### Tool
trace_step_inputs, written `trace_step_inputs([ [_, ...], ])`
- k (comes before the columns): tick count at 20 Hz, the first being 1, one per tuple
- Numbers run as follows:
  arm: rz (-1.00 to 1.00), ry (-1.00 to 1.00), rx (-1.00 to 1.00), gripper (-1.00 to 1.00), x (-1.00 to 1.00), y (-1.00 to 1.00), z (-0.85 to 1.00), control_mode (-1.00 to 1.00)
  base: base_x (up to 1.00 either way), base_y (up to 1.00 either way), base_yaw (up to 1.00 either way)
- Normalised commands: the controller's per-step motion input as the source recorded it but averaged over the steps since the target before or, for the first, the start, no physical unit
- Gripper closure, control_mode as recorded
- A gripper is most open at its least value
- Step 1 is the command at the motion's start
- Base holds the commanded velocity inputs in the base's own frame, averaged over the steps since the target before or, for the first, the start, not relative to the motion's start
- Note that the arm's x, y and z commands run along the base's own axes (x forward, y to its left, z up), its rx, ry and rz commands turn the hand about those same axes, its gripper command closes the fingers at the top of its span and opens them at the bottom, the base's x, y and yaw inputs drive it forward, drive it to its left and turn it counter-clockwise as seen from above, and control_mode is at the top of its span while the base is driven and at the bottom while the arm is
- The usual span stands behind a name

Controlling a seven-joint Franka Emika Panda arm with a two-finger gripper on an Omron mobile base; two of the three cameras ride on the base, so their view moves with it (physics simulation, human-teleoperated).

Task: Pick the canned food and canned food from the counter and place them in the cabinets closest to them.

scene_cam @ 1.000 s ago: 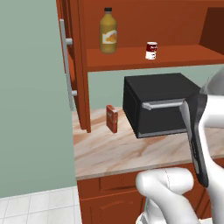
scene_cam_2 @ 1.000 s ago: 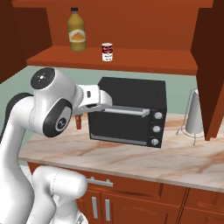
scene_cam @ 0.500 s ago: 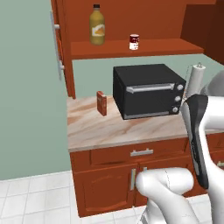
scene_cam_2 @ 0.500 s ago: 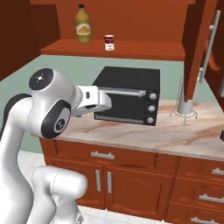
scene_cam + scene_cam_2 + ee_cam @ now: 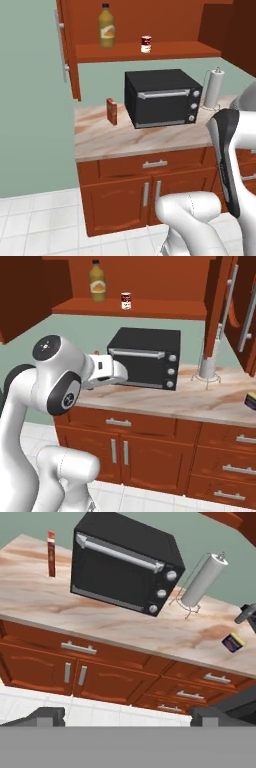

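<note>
Backing away from the counter (image 5: 125, 629) with my gripper (image 5: 127, 714) spread empty, I've brought the blue can (image 5: 233, 642) into view, leaving the red can (image 5: 146, 44) shelved.

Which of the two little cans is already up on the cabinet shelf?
The red-labelled can, standing on the shelf near the yellow-labelled bottle. The squat blue can sits on the counter, right of the paper towel holder.

Veined stone counter (image 5: 115, 137), wooden cabinets (image 5: 150, 30)
</note>
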Motion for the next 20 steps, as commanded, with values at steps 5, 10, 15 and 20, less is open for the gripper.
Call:
trace_step_inputs([
  [5, 0.00, 0.00, 0.00, -1.00, 0.00, 0.00, 0.00, 1.00, -0.05, -0.70, -0.04],
  [10, 0.00, 0.00, 0.00, -1.00, 0.00, 0.00, 0.00, 1.00, -0.20, -0.76, -0.05],
  [15, 0.00, 0.00, 0.00, -1.00, 0.00, 0.00, 0.00, 1.00, -0.18, -0.83, -0.06],
  [20, 0.00, 0.00, 0.00, -1.00, 0.00, 0.00, 0.00, 1.00, -0.11, -0.78, -0.06],
])
